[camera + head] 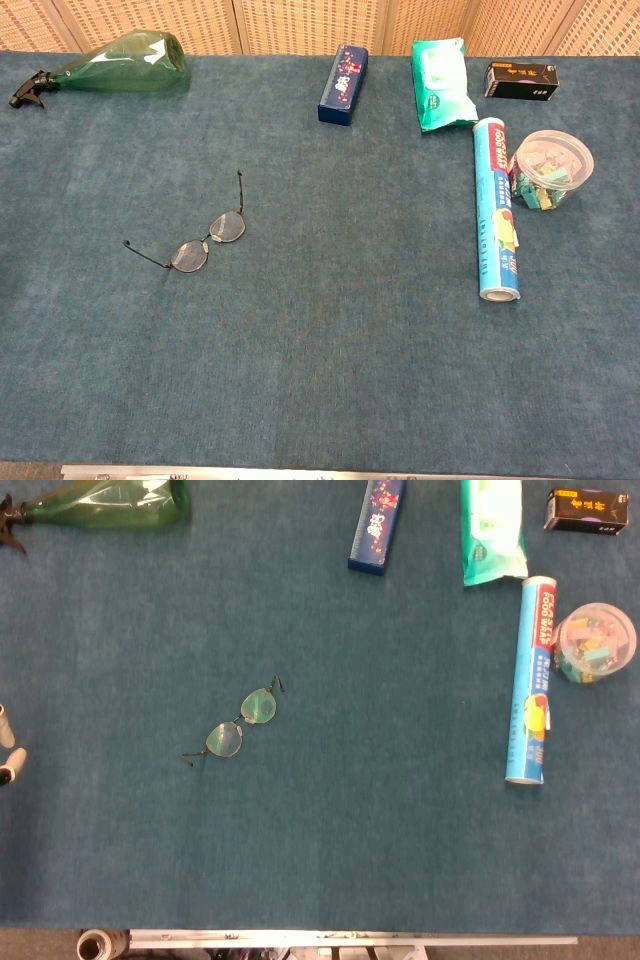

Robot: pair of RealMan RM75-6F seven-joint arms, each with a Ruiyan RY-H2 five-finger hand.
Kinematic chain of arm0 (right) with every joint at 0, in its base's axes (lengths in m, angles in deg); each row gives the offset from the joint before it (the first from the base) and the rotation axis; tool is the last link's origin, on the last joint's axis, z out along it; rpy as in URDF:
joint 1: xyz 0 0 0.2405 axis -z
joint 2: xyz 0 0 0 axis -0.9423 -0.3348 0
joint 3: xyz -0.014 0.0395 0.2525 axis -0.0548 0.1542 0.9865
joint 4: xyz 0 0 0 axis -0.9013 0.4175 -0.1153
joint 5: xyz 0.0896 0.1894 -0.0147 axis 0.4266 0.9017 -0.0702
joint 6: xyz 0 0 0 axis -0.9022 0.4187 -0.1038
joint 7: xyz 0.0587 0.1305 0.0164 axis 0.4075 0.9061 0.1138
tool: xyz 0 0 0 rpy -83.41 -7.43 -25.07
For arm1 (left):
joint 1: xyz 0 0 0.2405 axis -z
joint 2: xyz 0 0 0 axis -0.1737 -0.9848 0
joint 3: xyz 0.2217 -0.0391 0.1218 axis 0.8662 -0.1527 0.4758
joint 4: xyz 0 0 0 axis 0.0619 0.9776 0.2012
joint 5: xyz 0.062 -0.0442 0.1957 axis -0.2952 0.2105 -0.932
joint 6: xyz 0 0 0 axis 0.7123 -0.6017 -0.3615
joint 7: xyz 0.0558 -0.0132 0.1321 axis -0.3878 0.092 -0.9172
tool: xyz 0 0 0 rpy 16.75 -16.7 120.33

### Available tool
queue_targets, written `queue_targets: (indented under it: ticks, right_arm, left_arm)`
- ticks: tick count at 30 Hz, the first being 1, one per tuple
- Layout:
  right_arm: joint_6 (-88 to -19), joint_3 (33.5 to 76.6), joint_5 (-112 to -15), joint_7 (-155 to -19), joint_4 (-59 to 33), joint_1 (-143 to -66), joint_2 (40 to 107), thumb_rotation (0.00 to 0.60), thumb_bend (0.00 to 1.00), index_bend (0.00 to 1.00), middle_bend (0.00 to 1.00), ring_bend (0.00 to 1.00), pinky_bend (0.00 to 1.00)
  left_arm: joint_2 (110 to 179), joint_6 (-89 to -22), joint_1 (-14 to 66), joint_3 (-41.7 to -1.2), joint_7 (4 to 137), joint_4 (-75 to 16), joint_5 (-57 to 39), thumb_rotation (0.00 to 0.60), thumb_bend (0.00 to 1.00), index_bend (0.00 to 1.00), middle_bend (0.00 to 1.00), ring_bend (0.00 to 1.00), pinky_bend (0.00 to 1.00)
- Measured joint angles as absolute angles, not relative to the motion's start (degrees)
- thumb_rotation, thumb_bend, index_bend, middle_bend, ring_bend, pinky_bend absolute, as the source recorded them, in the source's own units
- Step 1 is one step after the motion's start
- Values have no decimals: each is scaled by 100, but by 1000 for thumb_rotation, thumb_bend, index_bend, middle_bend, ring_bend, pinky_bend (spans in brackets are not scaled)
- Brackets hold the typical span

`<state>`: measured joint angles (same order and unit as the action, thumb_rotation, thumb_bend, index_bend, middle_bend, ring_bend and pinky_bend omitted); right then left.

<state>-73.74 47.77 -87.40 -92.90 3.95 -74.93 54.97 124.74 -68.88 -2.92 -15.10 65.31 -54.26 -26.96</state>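
Only the fingertips of the left hand (8,748) show at the table's left edge — whether they are spread or curled I cannot tell, and they hold nothing visible. The glasses (241,723) lie well to their right, temples unfolded, lenses flat on the blue cloth (380,830) — best pinched at the bridge, not the lenses.

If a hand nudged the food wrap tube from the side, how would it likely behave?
The food wrap tube lies flat on the blue cloth, so a sideways push would probably roll it. It looks stiff, likely keeping its shape when lifted. The clear tub of clips beside it could stop a roll that way.
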Motion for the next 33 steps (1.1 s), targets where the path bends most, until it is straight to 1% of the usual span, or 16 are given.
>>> queue_targets:
  ticks: [8,14,17,20,23,26,27,29,33]
  right_arm:
    - [-7318,4784,-8757,-9366,370,-7543,5545,600,23,430,398,296,576]
    - [-7243,4804,-8745,-9268,305,-7605,5561,600,23,430,400,297,576]
    - [-7281,4798,-8779,-9232,336,-7596,5541,600,24,430,400,297,576]
    - [-7435,4792,-8889,-9187,365,-7563,5523,600,23,430,400,297,576]
    - [-7623,4791,-9000,-9115,390,-7511,5496,600,23,430,400,297,576]
    - [-7691,4800,-9025,-9049,398,-7477,5466,600,23,430,400,297,576]
    - [-7699,4806,-9021,-9031,399,-7472,5454,600,23,430,400,297,576]
    - [-7704,4820,-8998,-9006,394,-7469,5443,600,23,430,400,297,576]
    - [-7698,4853,-8914,-8971,392,-7459,5421,600,23,430,400,297,576]
  left_arm:
    - [12398,-6917,-328,-1472,6584,-5515,-2715,600,222,625,537,429,590]
    - [12313,-6844,-332,-1422,6933,-5610,-2792,600,222,612,532,429,590]
    - [12273,-6879,-341,-1383,7127,-5673,-2989,600,222,588,526,430,590]
    - [12238,-6953,-354,-1322,7312,-5727,-3266,600,222,539,506,427,590]
    - [12204,-6996,-345,-1220,7491,-5758,-3628,600,219,424,407,403,583]
    - [12186,-6988,-297,-1091,7716,-5782,-4025,600,156,287,288,366,528]
    - [12191,-6963,-263,-1041,7827,-5788,-4160,600,139,260,261,351,509]
    - [12216,-6896,-194,-982,7998,-5792,-4295,600,107,179,180,279,441]
    - [12358,-6663,38,-895,8285,-5740,-4565,600,58,93,82,182,351]
